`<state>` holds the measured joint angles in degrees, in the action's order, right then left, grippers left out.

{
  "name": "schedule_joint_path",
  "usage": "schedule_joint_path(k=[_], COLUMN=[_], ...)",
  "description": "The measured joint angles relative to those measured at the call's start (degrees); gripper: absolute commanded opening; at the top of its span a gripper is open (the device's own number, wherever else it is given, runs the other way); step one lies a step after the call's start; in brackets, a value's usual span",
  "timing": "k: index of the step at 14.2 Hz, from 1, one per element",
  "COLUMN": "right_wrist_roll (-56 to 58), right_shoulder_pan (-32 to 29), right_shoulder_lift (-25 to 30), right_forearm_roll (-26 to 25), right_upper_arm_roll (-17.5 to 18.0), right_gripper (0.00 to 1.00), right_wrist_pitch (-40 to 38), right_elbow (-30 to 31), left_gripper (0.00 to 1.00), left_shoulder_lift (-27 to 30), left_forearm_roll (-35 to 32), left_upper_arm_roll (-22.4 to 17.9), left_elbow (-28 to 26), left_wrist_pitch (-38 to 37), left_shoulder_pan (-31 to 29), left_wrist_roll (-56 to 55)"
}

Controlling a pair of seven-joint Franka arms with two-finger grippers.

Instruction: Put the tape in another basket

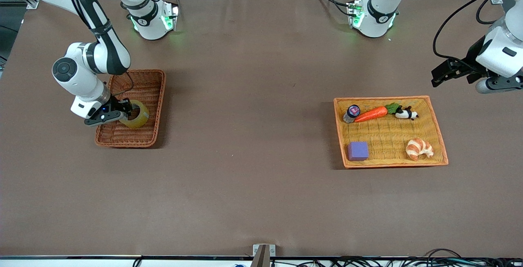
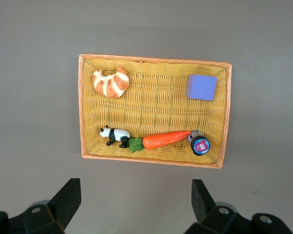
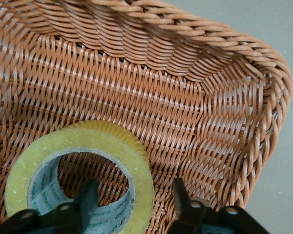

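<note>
The tape (image 1: pixel 136 114) sits inside the basket (image 1: pixel 153 80), the reddish-brown wicker one at the right arm's end of the table, in the half of it nearer the front camera and lying flat. The right gripper (image 1: pixel 124 111) is down in the basket at the roll: in the right wrist view one finger (image 3: pixel 87 195) stands inside the roll's hole and the other outside the yellowish rim, with the wall of the tape (image 3: pixel 136 165) between them. The fingers stand a little apart from the wall on each side, so the grip looks let go, though the view is too tight to be sure that neither pad touches. Toward the left arm's end of the table lies a flat light-orange tray (image 1: pixel 439 134) holding a carrot toy (image 1: pixel 372 114), a small panda figure (image 1: pixel 405 114), a little jar (image 1: pixel 351 113), a purple block (image 1: pixel 358 151) and a croissant toy (image 1: pixel 419 148). The left gripper (image 1: pixel 443 73) waits in the air over the bare table, just past the tray's edge, its fingers (image 2: pixel 66 200) spread wide and holding nothing.
</note>
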<state>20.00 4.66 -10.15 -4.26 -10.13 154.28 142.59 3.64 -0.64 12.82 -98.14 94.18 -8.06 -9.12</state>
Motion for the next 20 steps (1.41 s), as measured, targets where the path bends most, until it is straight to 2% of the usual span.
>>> schedule_joint_path(k=[1,3,5,7,12,16,20], right_wrist_roll=[-0.18,-1.16,-3.69,-7.65,-16.94,-19.06,-20.11], right_shoulder_pan=[0.05,0.09,0.09,0.10,0.20,0.22,0.31], right_shoulder_lift=[0.69,3.58,6.66,8.26,8.35,8.39,8.41], right_forearm_roll=[0.03,1.08,2.05,2.18,2.28,2.29,2.34], right_upper_arm_roll=[0.01,0.02,0.02,0.04,0.18,0.19,0.25], right_gripper=[1.00,1.00,1.00,1.00,1.00,1.00,1.00], right_wrist_pitch=[-2.69,-13.43,-25.28,-33.73,-46.37,-59.65,-67.58], right_elbow=[-1.30,-7.00,-15.13,-23.27,-38.32,-51.24,-58.70], left_gripper=[1.00,1.00,1.00,1.00,1.00,1.00,1.00], left_shoulder_lift=[-0.11,-0.44,-0.72,-0.79,-0.80,-0.80,-0.81], left_forearm_roll=[0.00,0.00,0.00,0.00,0.00,0.00,0.00], left_upper_arm_roll=[0.00,0.00,0.00,0.00,0.00,0.02,0.01], left_elbow=[0.00,0.00,0.03,0.08,0.77,1.21,1.99], left_wrist_pitch=[0.00,0.06,0.14,0.14,0.14,0.14,0.13], left_shoulder_pan=[0.00,0.00,0.00,0.00,0.01,0.41,0.42], left_wrist_roll=[0.00,0.00,0.00,0.00,0.00,0.00,0.00])
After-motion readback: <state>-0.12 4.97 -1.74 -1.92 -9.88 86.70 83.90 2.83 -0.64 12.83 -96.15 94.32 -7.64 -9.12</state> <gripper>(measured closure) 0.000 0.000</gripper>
